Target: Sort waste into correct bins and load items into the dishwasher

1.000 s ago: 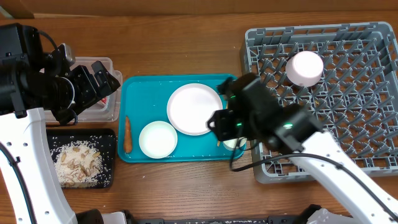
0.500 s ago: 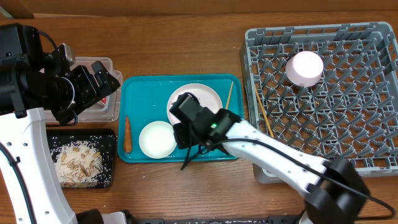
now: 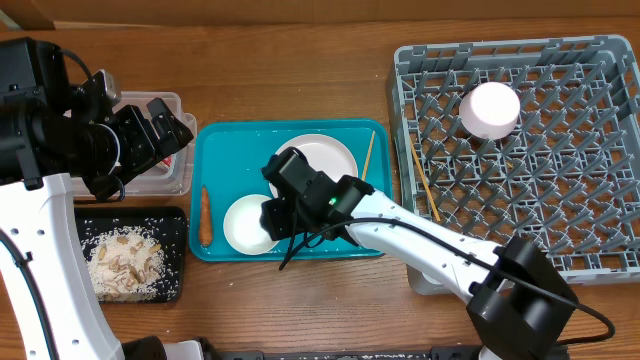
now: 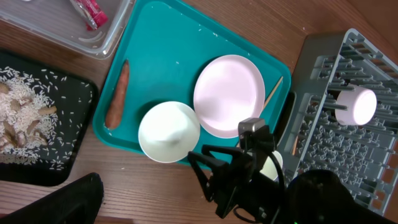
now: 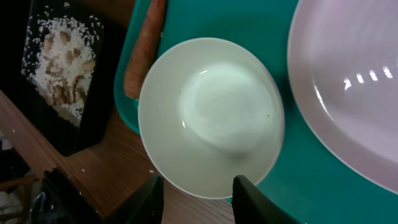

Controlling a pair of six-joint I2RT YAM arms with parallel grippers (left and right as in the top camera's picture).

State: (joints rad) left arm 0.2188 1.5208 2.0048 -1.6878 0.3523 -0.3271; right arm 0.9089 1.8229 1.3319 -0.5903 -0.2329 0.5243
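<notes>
grey dish rack (image 3: 590, 235) on the right, one white bowl (image 3: 490, 110) perched on its pegs, a chopstick (image 3: 422, 180) lying along its left side. second chopstick (image 3: 368, 152) on the teal tray (image 3: 230, 150) beside the pinkish plate (image 4: 229, 95). other bowl (image 5: 211, 115) upright, empty, next to the plate. red-and-white wrapper (image 4: 87, 11) in the clear tub (image 3: 165, 180), rice scraps (image 3: 125, 260) heaped in the black tray (image 3: 178, 225).

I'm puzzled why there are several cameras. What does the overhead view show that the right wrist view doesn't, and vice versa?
Only overhead: the grey dish rack with a round white dish in it, two chopsticks, the clear tub and the left arm. Only right wrist: the right jaws, standing apart at the white bowl's edge. Both: that bowl, the pale plate, an orange carrot-like stick, the teal tray and the black tray of rice scraps.
</notes>
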